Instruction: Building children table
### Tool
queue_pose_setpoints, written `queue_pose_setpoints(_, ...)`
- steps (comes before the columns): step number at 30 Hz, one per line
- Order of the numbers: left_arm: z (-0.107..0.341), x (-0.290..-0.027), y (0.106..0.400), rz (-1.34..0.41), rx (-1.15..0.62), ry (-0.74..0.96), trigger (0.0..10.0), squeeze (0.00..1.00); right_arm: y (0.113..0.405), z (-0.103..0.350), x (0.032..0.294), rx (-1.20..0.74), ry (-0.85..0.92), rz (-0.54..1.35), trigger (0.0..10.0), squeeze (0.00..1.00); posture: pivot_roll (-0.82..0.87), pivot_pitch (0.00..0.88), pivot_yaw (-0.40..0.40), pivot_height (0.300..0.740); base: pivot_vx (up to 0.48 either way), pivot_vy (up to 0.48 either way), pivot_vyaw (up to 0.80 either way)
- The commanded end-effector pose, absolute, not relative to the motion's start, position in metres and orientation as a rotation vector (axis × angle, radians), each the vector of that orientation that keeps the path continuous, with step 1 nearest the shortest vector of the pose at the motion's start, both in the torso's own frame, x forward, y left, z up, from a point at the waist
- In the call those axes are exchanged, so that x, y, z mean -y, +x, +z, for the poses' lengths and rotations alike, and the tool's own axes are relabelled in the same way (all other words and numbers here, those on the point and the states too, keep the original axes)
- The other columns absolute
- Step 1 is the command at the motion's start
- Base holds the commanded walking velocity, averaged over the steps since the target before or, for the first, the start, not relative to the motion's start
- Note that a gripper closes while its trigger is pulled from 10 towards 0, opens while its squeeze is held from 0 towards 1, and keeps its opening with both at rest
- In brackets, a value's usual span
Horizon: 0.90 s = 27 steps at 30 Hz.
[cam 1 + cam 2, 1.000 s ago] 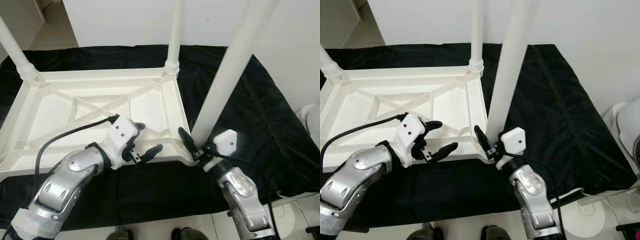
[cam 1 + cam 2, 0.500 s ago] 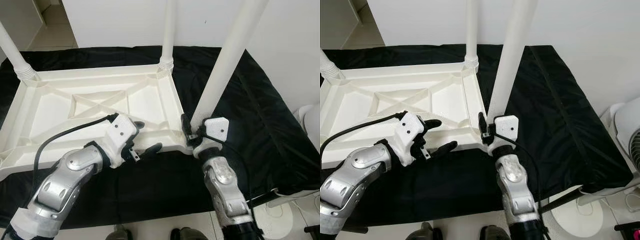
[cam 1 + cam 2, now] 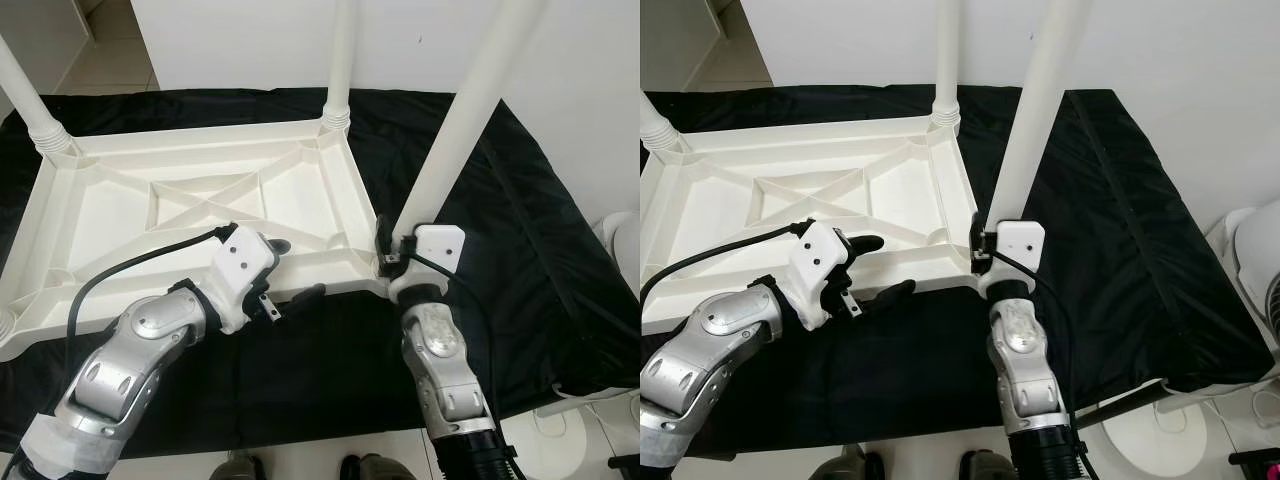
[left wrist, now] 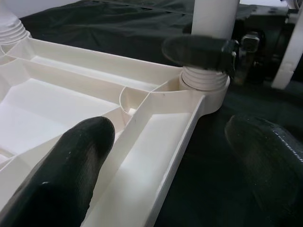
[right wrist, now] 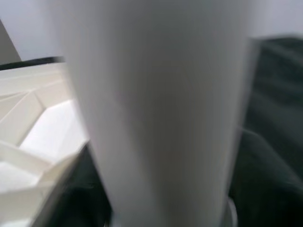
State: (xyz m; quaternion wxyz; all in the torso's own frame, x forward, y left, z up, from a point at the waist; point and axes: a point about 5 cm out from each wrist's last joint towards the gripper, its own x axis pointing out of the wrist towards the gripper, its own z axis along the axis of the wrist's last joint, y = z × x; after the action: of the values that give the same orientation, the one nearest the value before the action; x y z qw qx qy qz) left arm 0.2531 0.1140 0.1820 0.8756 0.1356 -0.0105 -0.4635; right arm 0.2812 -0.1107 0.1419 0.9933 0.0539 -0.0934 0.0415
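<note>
At the near right corner of the upturned white plastic tabletop (image 3: 200, 205), which lies on a black cloth (image 3: 520, 230), the right gripper (image 3: 385, 255) is clamped low on a white table leg (image 3: 455, 140) just above the corner socket (image 4: 204, 81). In the left wrist view the leg's ribbed foot sits in that socket, with one black finger of the right gripper pressed across the leg. The leg leans slightly away from the tabletop's middle.

The left gripper (image 3: 290, 275) has its fingers spread wide astride the near rim beside that corner, one inside the frame and one outside, hovering over it without touching.

Judgement: the step in hand is seating this leg. The next move likely calls for turning or pressing it home while the tabletop is braced.

Two legs stand at the far corners (image 3: 338, 60) (image 3: 25, 95). The tabletop's ribbed underside compartments hold nothing.
</note>
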Motion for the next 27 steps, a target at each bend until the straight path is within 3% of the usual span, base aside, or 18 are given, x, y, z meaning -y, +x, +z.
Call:
queue_pose_setpoints(1,0.182,-0.113,0.251,-0.977,0.013,0.281,10.0,0.0,0.28,0.137,0.116,0.19,0.117,0.131,10.0,1.0,-0.02,0.124,0.002,0.74,0.0,0.0,0.0)
queue_pose_setpoints(5,0.18,-0.111,0.249,-0.986,0.008,0.279,10.0,0.0,0.28,0.141,0.124,0.213,0.126,0.178,10.0,1.0,-0.02,0.123,0.003,0.74,0.0,0.0,0.0)
queue_pose_setpoints(6,0.179,-0.109,0.248,-0.995,0.006,0.279,10.0,0.0,0.28,0.143,0.128,0.225,0.104,0.184,10.0,0.55,-0.03,0.12,0.004,0.74,0.0,0.0,0.0)
queue_pose_setpoints(7,0.178,-0.108,0.247,-1.002,0.004,0.279,10.0,0.0,0.28,0.143,0.132,0.227,0.093,0.205,10.0,0.0,-0.03,0.12,0.004,0.74,0.0,0.0,0.0)
queue_pose_setpoints(13,0.177,-0.104,0.245,-1.016,-0.001,0.273,10.0,0.0,0.28,0.145,0.141,0.237,0.038,0.259,10.0,0.0,-0.03,0.115,0.006,0.74,0.0,0.0,0.0)
queue_pose_setpoints(19,0.171,-0.093,0.248,-0.998,-0.051,0.251,10.0,0.0,0.29,0.149,0.155,0.237,-0.05,0.478,10.0,0.0,-0.04,0.11,0.019,0.74,0.0,0.0,0.0)
queue_pose_setpoints(27,0.169,-0.087,0.246,-1.007,-0.063,0.234,10.0,0.0,0.302,0.154,0.156,0.222,-0.101,0.585,9.8,0.0,-0.03,0.11,0.013,0.74,0.0,0.0,0.0)
